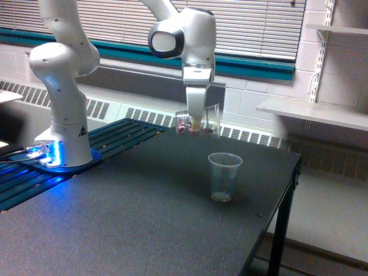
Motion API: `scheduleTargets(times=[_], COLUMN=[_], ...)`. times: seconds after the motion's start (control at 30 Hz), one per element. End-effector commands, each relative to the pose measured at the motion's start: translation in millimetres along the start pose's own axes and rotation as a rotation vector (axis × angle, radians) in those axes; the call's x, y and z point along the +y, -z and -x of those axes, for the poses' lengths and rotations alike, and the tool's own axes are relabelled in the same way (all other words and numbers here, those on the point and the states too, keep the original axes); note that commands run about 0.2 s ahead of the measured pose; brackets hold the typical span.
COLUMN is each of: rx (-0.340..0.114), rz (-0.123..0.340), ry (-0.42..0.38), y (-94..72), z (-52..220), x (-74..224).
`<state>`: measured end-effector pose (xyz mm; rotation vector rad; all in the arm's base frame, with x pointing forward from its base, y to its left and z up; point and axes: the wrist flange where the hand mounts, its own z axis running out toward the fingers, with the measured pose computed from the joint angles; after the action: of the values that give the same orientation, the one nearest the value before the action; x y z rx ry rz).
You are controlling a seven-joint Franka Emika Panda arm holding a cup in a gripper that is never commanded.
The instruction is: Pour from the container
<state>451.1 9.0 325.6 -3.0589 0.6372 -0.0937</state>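
In the exterior view my gripper (pixel 196 119) hangs from the white arm, shut on the container (pixel 198 122), a small clear cup with reddish-brown and pale pieces at its bottom. The container sits tipped on its side in the air, well above the dark table. A taller ribbed clear plastic cup (pixel 224 176) stands upright on the table below it and toward the exterior view's right, with nothing in it. The container is up and to the left of that cup's rim, not over it.
The dark table (pixel 144 224) ends in an edge at the exterior view's right. The arm's white base (pixel 62 141) stands at the left on a blue-lit slatted surface. White shelves (pixel 313 110) line the wall at right; a radiator runs behind.
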Motion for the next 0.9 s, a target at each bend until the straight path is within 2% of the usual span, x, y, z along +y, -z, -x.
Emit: scheduleTargets(times=[0.03, 0.47, 0.9], rx=[-0.023, -0.064, -0.115], rz=[0.008, 0.055, 0.066], ry=[0.014, 0.032, 0.061], y=[-2.9, -2.2, -9.1], z=[-4, -16, -14], x=[-5, -11, -21])
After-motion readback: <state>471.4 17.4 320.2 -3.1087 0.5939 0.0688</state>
